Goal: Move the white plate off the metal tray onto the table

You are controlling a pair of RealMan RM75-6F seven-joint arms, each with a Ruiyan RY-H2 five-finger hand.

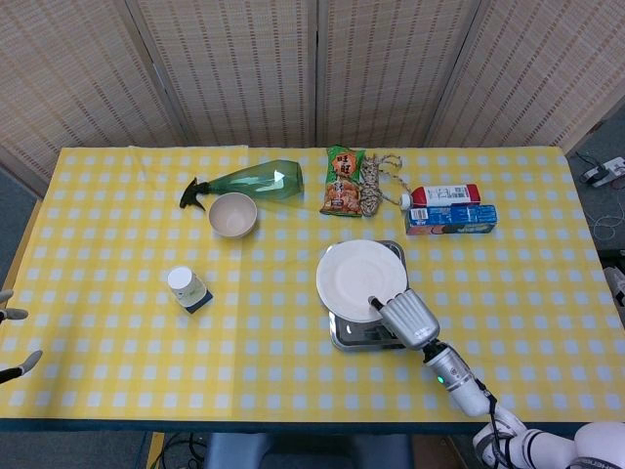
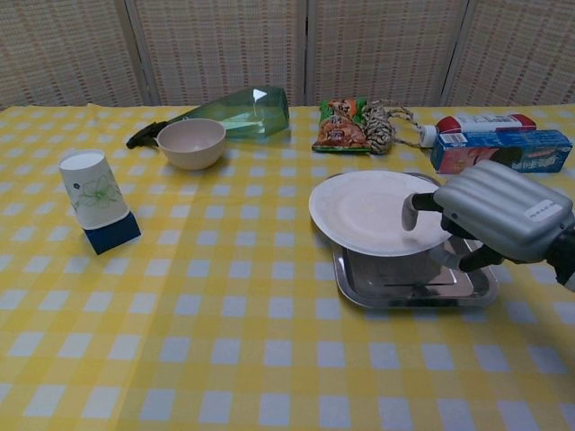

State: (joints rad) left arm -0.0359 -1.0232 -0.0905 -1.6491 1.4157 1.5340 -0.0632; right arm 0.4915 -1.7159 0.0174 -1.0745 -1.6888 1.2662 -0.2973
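Note:
The white plate (image 1: 358, 279) (image 2: 370, 211) hangs above the metal tray (image 1: 363, 335) (image 2: 409, 282), lifted clear of it and shifted a little left. My right hand (image 1: 408, 318) (image 2: 503, 210) grips the plate's near right rim, thumb underneath and the other fingers on top. The tray sits on the yellow checked table, its bare floor showing below the plate. My left hand (image 1: 12, 342) shows only as fingertips at the far left edge of the head view, spread and holding nothing.
A beige bowl (image 1: 232, 215) and a green spray bottle (image 1: 256, 181) lie at the back left. A paper cup on a blue block (image 1: 187, 288) stands left of centre. Snack bag (image 1: 343, 181), rope (image 1: 371, 186), red bottle and blue carton (image 1: 451, 217) sit behind the tray.

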